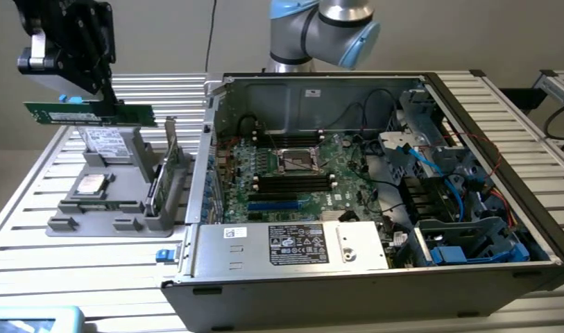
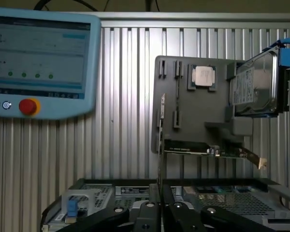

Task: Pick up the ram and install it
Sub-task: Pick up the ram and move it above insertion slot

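Note:
The ram is a long thin green stick held level in the air above the grey parts holder, at the exterior view's left. My gripper is shut on it from above, near its middle. In the wrist view the ram appears edge-on as a thin strip rising from between my fingers. The open computer case lies to the exterior view's right, with its black memory slots on the motherboard, well apart from the ram.
The holder carries a silver hard drive, a processor chip and an upright green expansion card. Cables and drive cages crowd the case's right side. A teach pendant lies on the slatted table.

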Available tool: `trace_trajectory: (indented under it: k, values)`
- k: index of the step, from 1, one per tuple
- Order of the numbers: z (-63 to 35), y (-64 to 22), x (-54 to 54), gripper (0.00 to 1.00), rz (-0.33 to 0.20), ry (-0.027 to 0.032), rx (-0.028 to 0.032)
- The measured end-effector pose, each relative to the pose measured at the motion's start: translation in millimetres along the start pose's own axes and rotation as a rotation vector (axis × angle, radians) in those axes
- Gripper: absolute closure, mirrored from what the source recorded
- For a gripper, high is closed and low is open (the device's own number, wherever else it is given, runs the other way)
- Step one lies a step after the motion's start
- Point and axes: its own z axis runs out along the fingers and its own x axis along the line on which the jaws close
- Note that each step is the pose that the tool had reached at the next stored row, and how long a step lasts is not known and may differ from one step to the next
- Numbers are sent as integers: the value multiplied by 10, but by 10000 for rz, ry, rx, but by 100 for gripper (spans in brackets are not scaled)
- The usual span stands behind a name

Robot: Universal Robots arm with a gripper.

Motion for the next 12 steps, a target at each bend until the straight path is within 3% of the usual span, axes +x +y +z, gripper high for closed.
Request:
trace_trajectory:
  k: [12]
  values:
    - [-52, -543, -5, 86, 2, 1, -9]
